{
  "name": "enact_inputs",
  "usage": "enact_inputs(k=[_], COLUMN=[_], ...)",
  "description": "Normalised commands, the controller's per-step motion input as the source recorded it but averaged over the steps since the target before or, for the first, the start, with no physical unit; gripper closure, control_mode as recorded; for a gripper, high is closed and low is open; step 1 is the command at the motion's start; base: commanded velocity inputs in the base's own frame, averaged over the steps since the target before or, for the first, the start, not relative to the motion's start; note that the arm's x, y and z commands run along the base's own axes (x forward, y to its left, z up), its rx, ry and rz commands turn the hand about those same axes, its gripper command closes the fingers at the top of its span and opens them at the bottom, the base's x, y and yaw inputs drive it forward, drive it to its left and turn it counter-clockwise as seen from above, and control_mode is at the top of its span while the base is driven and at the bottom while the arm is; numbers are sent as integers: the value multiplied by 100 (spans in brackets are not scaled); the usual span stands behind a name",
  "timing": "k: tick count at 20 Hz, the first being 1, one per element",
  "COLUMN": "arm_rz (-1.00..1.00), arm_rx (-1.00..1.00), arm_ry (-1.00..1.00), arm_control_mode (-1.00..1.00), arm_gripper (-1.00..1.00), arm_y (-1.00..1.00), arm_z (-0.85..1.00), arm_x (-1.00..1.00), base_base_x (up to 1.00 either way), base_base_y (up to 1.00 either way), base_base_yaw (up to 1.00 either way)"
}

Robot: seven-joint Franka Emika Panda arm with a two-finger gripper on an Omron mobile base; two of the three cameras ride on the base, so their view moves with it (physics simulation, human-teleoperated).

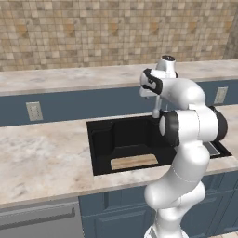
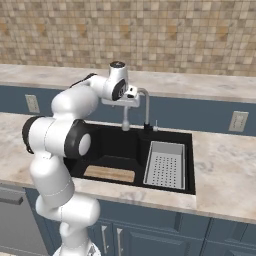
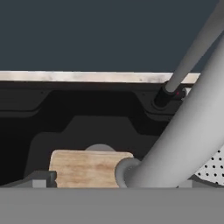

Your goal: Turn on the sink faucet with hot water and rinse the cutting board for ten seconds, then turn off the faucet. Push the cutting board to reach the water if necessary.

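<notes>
The black sink holds the light-tan cutting board, lying flat on its floor near the front wall. The silver gooseneck sink faucet rises at the back rim and arches over the basin. My gripper hovers open beside the arch, jaws pointing down. In the hand view the thick spout runs between the wide-apart fingertips, its mouth above the board's right end. I hold nothing. The water is out of view.
A grey perforated tray fills the sink's right side. Marble counter flanks the basin. Wall outlets sit on the blue backsplash. A dishwasher front is lower left.
</notes>
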Motion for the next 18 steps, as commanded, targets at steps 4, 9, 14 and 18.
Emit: enact_inputs(k=[4,9,14,18], arm_rz=[0,0,0,0], arm_rx=[0,0,0,0], arm_ry=[0,0,0,0], arm_control_mode=[-100,-100,-100,-100], arm_gripper=[-100,-100,-100,-100], arm_y=[38,38,34,35], arm_z=[0,0,0,0], arm_x=[6,6,9,12], base_base_x=[0,0,0,0], base_base_y=[0,0,0,0], base_base_yaw=[0,0,0,0])
